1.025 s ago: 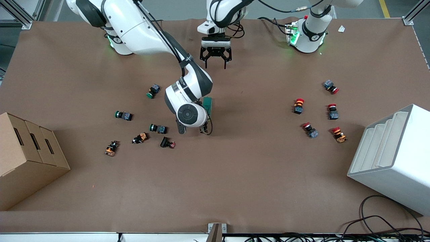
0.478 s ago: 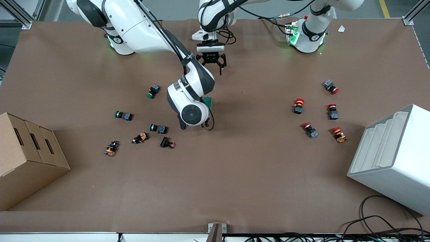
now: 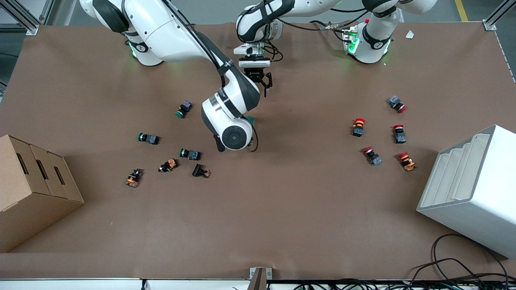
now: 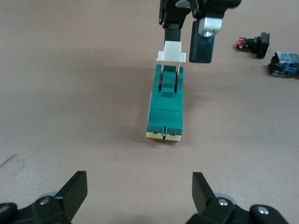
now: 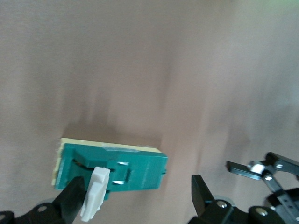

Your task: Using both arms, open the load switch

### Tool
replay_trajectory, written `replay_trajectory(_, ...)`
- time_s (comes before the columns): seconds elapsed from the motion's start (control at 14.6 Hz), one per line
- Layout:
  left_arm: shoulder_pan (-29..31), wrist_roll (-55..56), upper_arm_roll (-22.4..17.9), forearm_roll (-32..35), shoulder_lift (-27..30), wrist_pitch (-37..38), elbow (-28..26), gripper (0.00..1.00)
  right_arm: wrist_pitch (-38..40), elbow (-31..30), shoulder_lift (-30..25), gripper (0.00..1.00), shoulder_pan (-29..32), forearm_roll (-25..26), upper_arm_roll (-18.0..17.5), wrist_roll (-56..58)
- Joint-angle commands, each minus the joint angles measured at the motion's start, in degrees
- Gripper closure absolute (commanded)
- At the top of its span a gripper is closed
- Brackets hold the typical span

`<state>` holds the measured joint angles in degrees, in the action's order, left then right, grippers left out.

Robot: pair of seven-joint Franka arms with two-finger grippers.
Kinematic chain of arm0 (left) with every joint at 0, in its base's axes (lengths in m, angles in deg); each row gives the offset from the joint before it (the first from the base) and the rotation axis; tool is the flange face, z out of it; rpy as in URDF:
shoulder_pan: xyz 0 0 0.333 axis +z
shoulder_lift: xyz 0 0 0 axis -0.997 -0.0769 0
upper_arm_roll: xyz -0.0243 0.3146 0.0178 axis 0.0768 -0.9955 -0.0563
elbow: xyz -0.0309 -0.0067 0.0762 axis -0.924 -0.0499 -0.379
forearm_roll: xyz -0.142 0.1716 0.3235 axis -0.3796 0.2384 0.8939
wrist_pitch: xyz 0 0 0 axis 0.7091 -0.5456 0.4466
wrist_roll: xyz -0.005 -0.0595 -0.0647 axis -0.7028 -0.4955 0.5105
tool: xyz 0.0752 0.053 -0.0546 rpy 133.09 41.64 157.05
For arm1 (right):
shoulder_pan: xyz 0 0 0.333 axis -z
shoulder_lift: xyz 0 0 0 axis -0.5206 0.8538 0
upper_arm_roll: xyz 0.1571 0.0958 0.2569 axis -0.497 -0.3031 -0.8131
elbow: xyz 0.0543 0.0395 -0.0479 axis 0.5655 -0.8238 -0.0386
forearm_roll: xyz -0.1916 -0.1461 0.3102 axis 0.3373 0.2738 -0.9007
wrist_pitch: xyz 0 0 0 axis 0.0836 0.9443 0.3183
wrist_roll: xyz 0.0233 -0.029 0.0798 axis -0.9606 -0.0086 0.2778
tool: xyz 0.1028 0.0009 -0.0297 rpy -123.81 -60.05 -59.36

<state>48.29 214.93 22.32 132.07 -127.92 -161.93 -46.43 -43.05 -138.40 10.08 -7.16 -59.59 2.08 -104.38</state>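
The load switch is a dark green block on a cream base, lying mid-table. In the front view only a corner of the load switch shows beside the right arm's wrist. Its white toggle stands raised at one end. My right gripper hangs open over that end, and one of its fingers touches the toggle. My left gripper is open with nothing in it. It sits low over the table, a short way off the switch's other end, on the side toward the arm bases.
Green-capped push buttons and other small buttons lie toward the right arm's end. Red-capped buttons lie toward the left arm's end. A cardboard box and a white rack stand at the table's two ends.
The left gripper has come down and moved toward the switch. The right arm's wrist has shifted toward the arm bases and now covers more of the switch.
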Motion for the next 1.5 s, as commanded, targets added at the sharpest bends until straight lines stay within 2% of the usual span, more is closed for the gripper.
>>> replay_trajectory(0.0,-4.5,0.8,-4.6,2.9,-0.4,1.1,1.2,0.01,2.8,1.1,-0.1,0.00,-0.4,-1.1,0.0,-0.6)
replay_trajectory(0.14,-7.9,0.8,-8.0,3.1,-1.4,1.1,3.3,0.01,2.9,0.8,0.0,0.00,-1.2,-1.0,0.1,-0.5)
replay_trajectory(0.41,-11.1,0.6,-10.9,3.6,-3.2,1.1,6.4,0.01,3.5,0.0,0.1,0.00,-2.0,-1.0,0.1,-0.6)
replay_trajectory(0.61,-13.4,0.8,-13.7,6.2,-4.1,2.1,6.5,0.01,5.6,0.0,0.1,0.00,-2.1,-1.0,0.0,-0.6)
replay_trajectory(1.02,-13.9,0.8,-15.4,10.3,-6.0,3.3,6.8,0.01,5.6,-0.7,0.2,0.00,-2.9,-1.0,0.1,-0.7)
replay_trajectory(1.43,-13.9,0.8,-15.6,10.7,-6.1,3.4,6.8,0.01,4.6,-2.6,0.4,0.00,-3.6,-1.0,0.1,-0.7)
